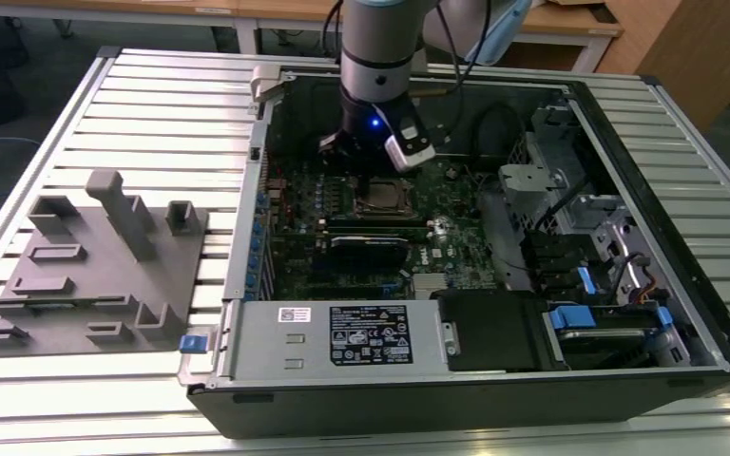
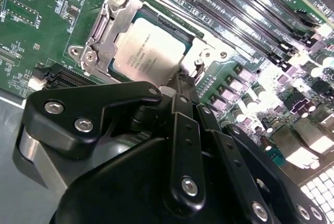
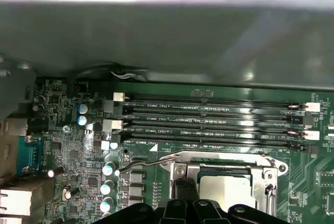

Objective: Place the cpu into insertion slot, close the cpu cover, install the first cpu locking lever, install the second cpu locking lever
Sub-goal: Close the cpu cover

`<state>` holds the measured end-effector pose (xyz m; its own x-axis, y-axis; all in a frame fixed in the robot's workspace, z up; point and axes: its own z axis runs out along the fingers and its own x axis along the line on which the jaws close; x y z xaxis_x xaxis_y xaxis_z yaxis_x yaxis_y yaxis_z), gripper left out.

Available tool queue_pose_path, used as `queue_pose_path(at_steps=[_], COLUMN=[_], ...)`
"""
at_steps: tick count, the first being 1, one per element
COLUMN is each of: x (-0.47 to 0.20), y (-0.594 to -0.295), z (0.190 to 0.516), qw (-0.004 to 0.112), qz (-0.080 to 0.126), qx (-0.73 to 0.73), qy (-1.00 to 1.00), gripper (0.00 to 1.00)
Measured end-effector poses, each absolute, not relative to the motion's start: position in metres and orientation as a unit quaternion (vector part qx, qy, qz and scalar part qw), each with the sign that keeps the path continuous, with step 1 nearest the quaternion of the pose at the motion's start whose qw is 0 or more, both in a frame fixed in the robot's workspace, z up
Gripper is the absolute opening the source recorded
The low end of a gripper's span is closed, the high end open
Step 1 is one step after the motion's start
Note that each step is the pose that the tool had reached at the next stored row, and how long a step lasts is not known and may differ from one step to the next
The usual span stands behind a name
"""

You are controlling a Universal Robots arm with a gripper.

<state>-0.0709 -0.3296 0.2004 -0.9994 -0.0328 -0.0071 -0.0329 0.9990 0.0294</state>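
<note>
Hanging low over the insertion slot (image 1: 360, 202), the gripper (image 2: 181, 80) is seen with its fingers pressed together.
Just past the fingertips, at the socket's edge, the cpu (image 2: 148, 51) is seated flat in the slot on the green motherboard (image 2: 31, 20). The cpu cover (image 2: 112, 23) is laid down around it, with the chip's dull silver top showing through the window. In the first wrist view a thin wire lever (image 3: 141, 165) (whether it is latched cannot be told) is seen running out from the cover's corner. Beyond it, long black memory slots (image 3: 209, 114) are lined up side by side, and farther still the grey case wall (image 3: 167, 41) is seen.
</note>
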Motion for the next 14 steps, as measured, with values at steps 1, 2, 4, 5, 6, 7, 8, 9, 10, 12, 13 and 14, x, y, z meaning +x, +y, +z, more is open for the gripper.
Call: queue_pose_path(at_steps=[1,2,4,5,6,7,8,9,10,12,13,14], x=[-0.0710,-0.0711,-0.0713,-0.0714,-0.0714,-0.0713,-0.0713,-0.0713,-0.0713,-0.0713,-0.0713,-0.0712], y=[-0.3297,-0.3297,-0.3298,-0.3299,-0.3298,-0.3297,-0.3297,-0.3297,-0.3297,-0.3297,-0.3297,-0.3296], z=[0.1998,0.1992,0.1983,0.1981,0.1980,0.1978,0.1977,0.1977,0.1977,0.1977,0.1978,0.1981], qw=[0.003,0.003,0.003,0.003,0.003,0.003,0.003,0.003,0.003,0.003,0.003,0.003], qz=[0.015,0.015,0.014,0.014,0.014,0.015,0.015,0.015,0.015,0.015,0.015,0.015], qx=[-0.016,-0.016,-0.016,-0.016,-0.016,-0.016,-0.016,-0.016,-0.016,-0.016,-0.016,-0.016], qy=[1.000,1.000,1.000,1.000,1.000,1.000,1.000,1.000,1.000,1.000,1.000,1.000], gripper=[0.10,0.10,0.10,0.10,0.10,0.10,0.10,0.10,0.10,0.10,0.10,0.10])
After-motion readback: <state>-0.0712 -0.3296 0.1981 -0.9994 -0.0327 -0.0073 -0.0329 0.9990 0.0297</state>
